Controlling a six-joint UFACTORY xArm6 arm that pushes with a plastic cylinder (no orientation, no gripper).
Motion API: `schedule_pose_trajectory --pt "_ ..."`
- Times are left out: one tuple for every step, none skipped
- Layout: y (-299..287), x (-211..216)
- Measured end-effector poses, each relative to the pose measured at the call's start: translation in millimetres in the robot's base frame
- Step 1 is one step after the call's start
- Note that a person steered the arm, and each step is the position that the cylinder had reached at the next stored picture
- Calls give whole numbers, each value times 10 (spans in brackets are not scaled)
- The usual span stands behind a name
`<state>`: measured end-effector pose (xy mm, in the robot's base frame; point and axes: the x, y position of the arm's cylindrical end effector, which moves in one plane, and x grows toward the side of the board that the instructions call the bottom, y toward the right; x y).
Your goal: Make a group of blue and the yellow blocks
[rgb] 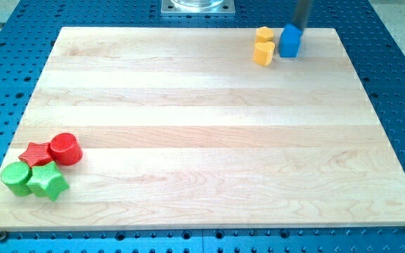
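trouble from here would mostly come from the board's top edge, so watch it. take the blue block (290, 41) as your landmark: it sits near the top right corner of the board (202, 140), and my tip (299, 27) stands just above it toward the view's top, at or touching its upper right face; the exact end is hard to make out against the block. there is no gripper here, only the rod, so nothing is held or clamped and there is no opening to report. two yellow blocks (264, 45) lie just left of the blue block, one above the other and touching each other, with a narrow gap to the blue one. judging from this, the group looks close to made. if you push leftward too hard, the blue block may knock the yellow pair apart. a push off centre could spin the blue block past them. red and green blocks (41, 167) lie far down left of the blue block, out of the way
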<state>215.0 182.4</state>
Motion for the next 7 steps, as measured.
schedule_pose_trajectory --pt "-532 205" --pt "-371 -185" --pt "-703 -107" --pt "-1485 273" --pt "-2065 1047" --pt "-1988 417" --pt "-1329 123"
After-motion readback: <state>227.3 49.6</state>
